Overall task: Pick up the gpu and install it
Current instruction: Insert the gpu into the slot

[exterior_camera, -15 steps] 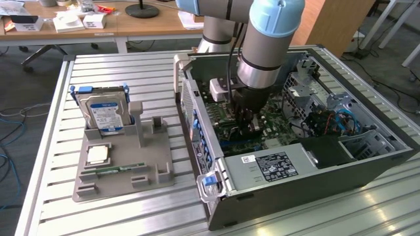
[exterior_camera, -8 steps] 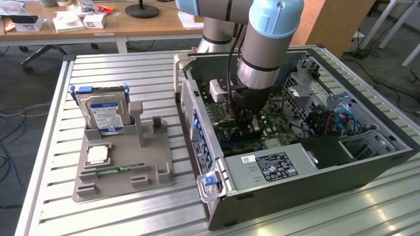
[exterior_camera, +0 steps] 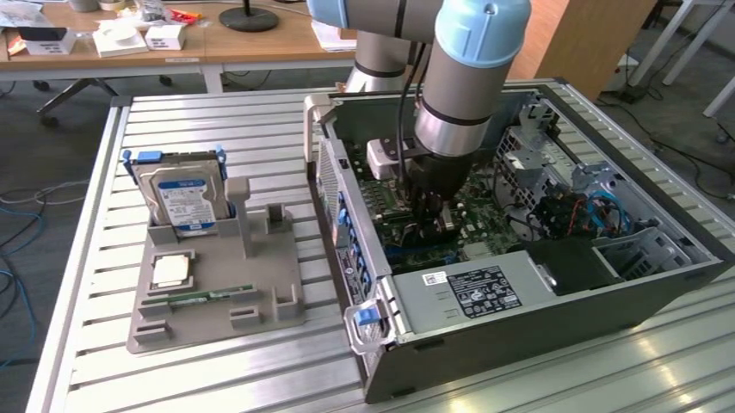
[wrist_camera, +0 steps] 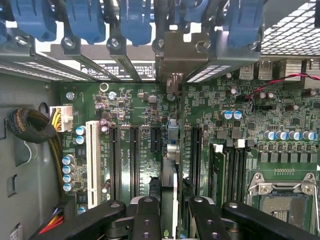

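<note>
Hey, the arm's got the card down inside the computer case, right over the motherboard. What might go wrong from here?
1. The gpu, gripped edge-on in the end effector, hangs among several parallel slots. A slight offset could press it onto the wrong slot or the bare board.
2. Its metal bracket sits close to the blue clips at the case's rear and might snag there.
</note>
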Tool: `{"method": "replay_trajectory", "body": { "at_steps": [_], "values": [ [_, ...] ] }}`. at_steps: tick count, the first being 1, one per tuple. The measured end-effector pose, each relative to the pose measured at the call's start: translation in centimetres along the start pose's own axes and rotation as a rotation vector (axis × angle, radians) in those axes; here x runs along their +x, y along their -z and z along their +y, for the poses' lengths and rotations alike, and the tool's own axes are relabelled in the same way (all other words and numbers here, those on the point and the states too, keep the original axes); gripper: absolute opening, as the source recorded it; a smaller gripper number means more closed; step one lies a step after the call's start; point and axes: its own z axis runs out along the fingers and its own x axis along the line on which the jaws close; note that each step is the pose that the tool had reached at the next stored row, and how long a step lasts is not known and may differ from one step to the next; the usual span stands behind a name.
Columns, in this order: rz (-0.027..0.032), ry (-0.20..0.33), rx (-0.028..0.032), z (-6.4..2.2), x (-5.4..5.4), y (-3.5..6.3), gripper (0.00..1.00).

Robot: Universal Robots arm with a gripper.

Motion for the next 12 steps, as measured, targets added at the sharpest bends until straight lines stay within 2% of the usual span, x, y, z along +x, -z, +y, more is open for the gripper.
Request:
{"method": "replay_trajectory", "body": {
  "at_steps": [12],
  "values": [
    [0.0003, 0.0, 0.0, 0.0, -0.02, -0.01, 0.26]
  ]
}}
